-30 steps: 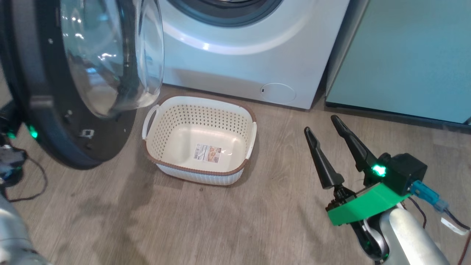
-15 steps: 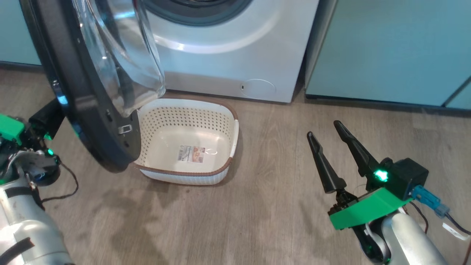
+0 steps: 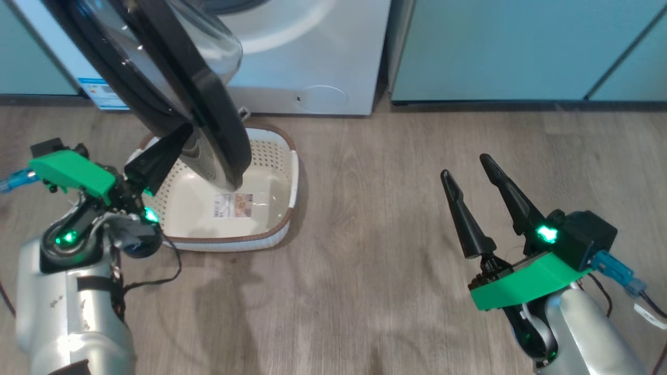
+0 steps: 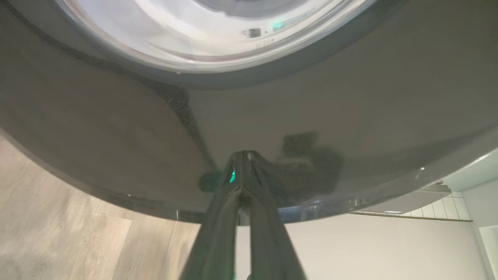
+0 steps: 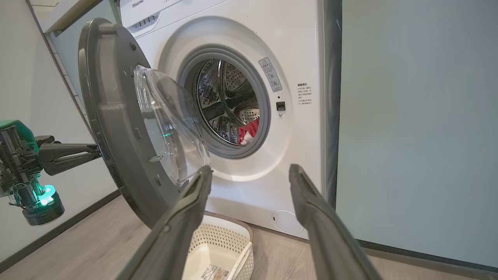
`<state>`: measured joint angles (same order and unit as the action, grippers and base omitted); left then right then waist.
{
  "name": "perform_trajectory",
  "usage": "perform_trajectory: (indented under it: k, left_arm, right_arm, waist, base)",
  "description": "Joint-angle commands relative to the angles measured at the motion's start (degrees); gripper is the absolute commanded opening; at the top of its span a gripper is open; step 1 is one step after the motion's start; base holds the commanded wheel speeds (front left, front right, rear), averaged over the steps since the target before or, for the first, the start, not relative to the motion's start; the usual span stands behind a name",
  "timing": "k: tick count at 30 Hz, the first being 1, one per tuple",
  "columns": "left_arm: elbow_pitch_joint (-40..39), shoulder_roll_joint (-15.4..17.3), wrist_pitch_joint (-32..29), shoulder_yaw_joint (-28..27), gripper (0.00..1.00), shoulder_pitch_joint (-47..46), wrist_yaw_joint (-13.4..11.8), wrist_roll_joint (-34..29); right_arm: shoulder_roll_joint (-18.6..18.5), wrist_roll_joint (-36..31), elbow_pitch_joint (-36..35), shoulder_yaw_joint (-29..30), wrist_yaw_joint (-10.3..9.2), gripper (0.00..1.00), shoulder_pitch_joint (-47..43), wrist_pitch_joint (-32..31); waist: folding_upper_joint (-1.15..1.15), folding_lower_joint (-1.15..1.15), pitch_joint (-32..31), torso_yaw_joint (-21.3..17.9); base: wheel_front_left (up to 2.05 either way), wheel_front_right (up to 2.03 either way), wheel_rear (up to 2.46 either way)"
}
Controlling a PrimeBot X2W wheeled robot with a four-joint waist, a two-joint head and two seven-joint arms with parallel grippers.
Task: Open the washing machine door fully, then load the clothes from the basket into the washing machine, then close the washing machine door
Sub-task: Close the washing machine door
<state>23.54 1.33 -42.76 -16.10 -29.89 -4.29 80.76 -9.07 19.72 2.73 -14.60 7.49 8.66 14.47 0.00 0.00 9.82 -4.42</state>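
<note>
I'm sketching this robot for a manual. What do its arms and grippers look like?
The right gripper and left gripper each have two long, tapered black fingers on a bright green bracket, with glowing green lights. The forearms are silver-grey, with blue connectors and thin black cables.

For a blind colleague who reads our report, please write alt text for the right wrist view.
A white washing machine stands with its round door partly open and red clothes lying in the drum. The left gripper, fingers together, meets the door's outer side; the basket sits on the floor below, behind the open right gripper.
</note>
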Motion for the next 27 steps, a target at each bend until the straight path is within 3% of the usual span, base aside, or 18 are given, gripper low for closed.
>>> perform_trajectory:
  k: [1,13,23,27]
  left_arm:
    - [-2.9,1.6,1.1,0.0,0.0,-0.5,-0.5,1.2]
    - [-4.1,1.5,11.6,8.2,0.0,-1.2,-1.3,8.2]
    - [3.8,1.5,22.7,11.0,0.0,-8.4,0.6,14.7]
    - [7.8,1.5,27.2,10.4,0.0,-12.3,2.8,17.5]
  right_arm:
    - [0.1,-0.1,-2.3,-0.7,0.0,1.0,1.9,0.5]
    - [0.5,0.3,-2.9,0.0,0.0,1.0,3.0,0.5]
    - [1.6,0.7,-3.3,0.2,0.0,1.0,4.3,0.5]
    - [2.2,1.0,-3.2,0.1,0.0,1.0,4.8,0.5]
  waist:
    - [0.0,0.0,1.3,-1.6]
    - [0.0,0.0,4.9,-6.9]
    - [0.0,0.0,8.7,-11.0]
    - [0.0,0.0,10.1,-12.7]
  base:
    - [0.0,0.0,0.0]
    - [0.0,0.0,0.0]
    - [0.0,0.0,0.0]
    - [0.0,0.0,0.0]
